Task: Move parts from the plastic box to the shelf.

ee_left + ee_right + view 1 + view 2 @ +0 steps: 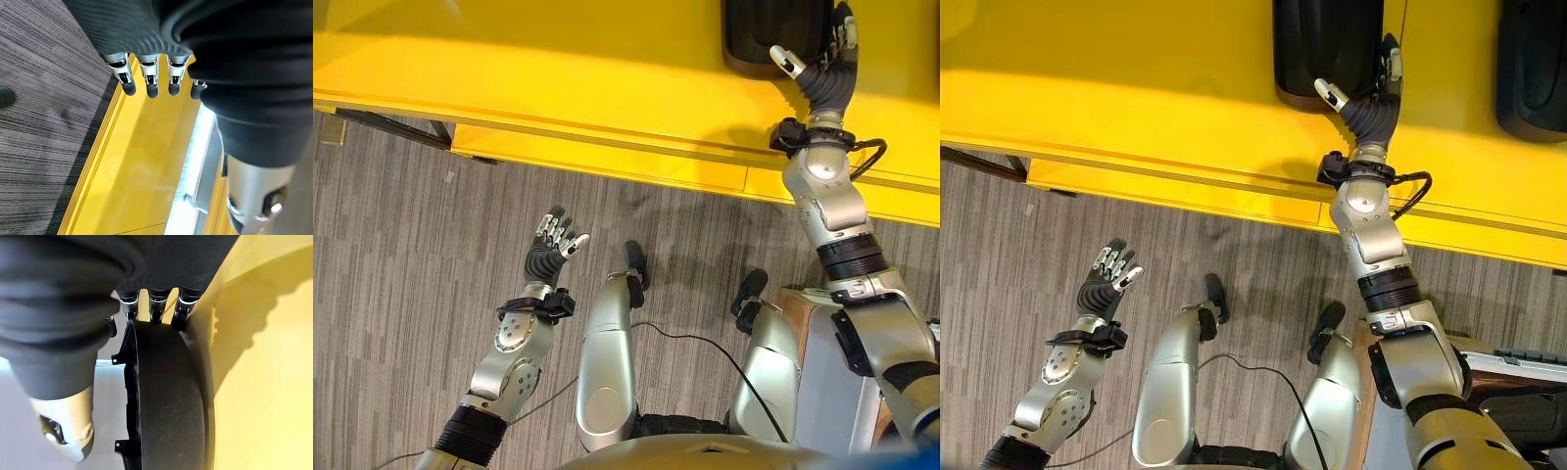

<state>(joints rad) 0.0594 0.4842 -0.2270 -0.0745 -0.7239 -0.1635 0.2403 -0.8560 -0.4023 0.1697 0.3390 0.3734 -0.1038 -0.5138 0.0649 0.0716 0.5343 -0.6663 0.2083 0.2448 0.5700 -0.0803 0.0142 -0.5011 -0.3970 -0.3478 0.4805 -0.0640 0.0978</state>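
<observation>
A black moulded part [1322, 44] lies on the yellow shelf [558, 78] at the far edge of view. My right hand [1371, 113] reaches up onto the shelf at the part's near right corner. Its thumb is spread over the part and its straight fingers [157, 308] lie along the part's rim [166, 401], so the hand is open. My left hand [551, 250] hangs open over the carpet at the lower left, holding nothing, with its fingers [152, 78] pointing toward the shelf's front edge.
A second black part [1533, 69] rests on the shelf further right. A light-rimmed box [1518, 358] holding something dark sits at my lower right. Grey carpet [401, 245] runs in front of the shelf, and a dark frame piece [391, 127] shows under its left end.
</observation>
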